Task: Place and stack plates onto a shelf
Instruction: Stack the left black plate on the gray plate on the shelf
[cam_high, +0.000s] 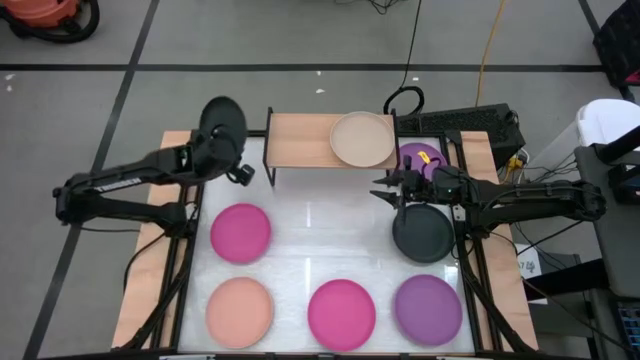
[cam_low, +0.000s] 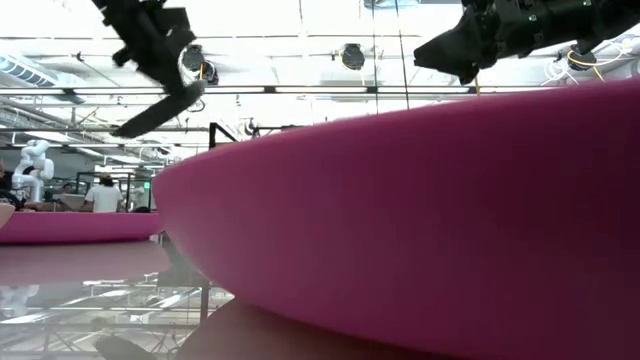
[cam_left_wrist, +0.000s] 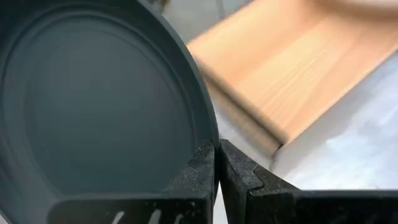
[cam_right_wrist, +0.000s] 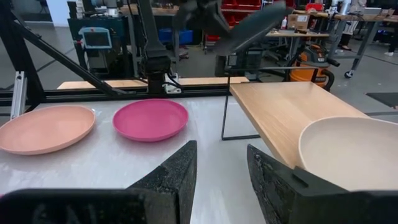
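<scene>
Left end effector (cam_high: 228, 150): fingers closed narrowly on the rim of a round shallow matte black plastic plate (cam_high: 222, 125), held in the air just beside the shelf's left end; the left wrist view shows the fingertips (cam_left_wrist: 208, 163) pinching the plate's edge.
Right end effector (cam_high: 388, 188): fingers parted and holding nothing, hanging over the table just in front of the shelf's right half, near a second matte black plate (cam_high: 423, 231) lying on the table.
Shelf (cam_high: 300, 140): small low stand with light wood top and thin black legs; one beige round plate (cam_high: 363, 139) sits on its right half, the left half is bare.
Plates on the table (cam_high: 320, 240): magenta pink plate (cam_high: 241, 232), peach plate (cam_high: 240, 308), second magenta plate (cam_high: 341, 314), purple plate (cam_high: 428, 306); another purple plate (cam_high: 420, 157) lies just beside the shelf's right end, partly hidden.
Progress: one plate shelved, one in the air, the rest not yet moved, by my reading.
Handling: the plates look light, stiff and smooth, likely slippery under a pinch; not fragile.
Where to grip: the raised rim, with one finger inside and one outside, as on the held plate; a flat-lying plate offers only its edge.
Risk: a rim-held plate may swing or slip when lowered onto the wood.
</scene>
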